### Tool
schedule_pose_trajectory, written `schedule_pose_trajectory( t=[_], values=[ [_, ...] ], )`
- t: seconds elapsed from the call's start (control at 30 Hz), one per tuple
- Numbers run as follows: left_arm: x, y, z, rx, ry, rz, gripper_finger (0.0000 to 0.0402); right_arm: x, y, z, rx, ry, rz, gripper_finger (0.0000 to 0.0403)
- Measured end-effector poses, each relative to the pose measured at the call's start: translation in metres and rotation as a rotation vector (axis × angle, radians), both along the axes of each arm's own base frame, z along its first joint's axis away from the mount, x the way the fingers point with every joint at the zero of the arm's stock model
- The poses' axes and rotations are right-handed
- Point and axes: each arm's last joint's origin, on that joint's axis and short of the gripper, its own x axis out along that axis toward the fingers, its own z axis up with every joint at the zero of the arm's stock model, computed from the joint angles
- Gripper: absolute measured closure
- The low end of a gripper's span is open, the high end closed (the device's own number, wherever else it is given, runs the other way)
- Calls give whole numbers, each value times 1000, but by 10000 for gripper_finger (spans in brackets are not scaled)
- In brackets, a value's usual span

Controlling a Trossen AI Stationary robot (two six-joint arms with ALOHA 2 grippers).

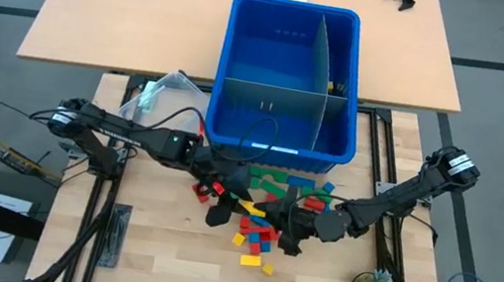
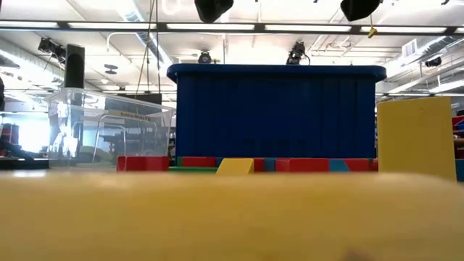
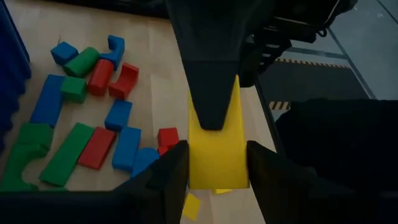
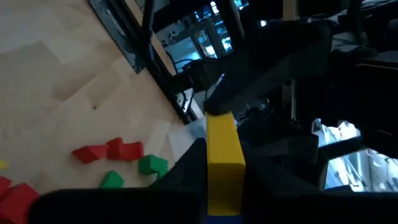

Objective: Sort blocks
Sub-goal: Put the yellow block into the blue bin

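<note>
Both end effectors raised, mid-table

place: lab/workshop | evidence: ceiling strip lights (image 2: 217,27), framed robot table (image 1: 166,248)

Bin and blocks seen across the tabletop (image 2: 217,217)
A large blue bin (image 2: 275,109) stands behind a row of red, yellow and green blocks (image 2: 250,165); a clear tub (image 2: 109,127) sits beside it, a tall yellow block (image 2: 415,138) nearer.

The blocks (image 1: 265,218), small plastic bricks in red, yellow, blue and green, lie scattered on the wooden table, most in one loose heap, a few yellow ones (image 1: 251,260) apart from it, and one long yellow brick (image 3: 217,149) stands out.
</note>
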Motion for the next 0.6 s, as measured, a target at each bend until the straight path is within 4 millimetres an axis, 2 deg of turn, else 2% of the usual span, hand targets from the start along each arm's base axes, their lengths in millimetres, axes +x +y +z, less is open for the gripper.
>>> schedule_pose_trajectory(
  t=[0.13, 0.27, 0.43, 0.6],
  values=[
    [-1, 2, 2, 34, -12, 17, 227, -1, -1, 1, 12, -2, -12, 353],
    [-14, 7, 12, 120, -18, 87, 227, -4, -1, 5, 19, -27, -85, 353],
    [-39, 16, 32, 263, -45, 201, 226, -11, -6, 20, 169, -99, -106, 353],
    [-60, 23, 47, 373, -65, 286, 225, -12, -26, 33, 366, -193, -207, 353]
  ],
)
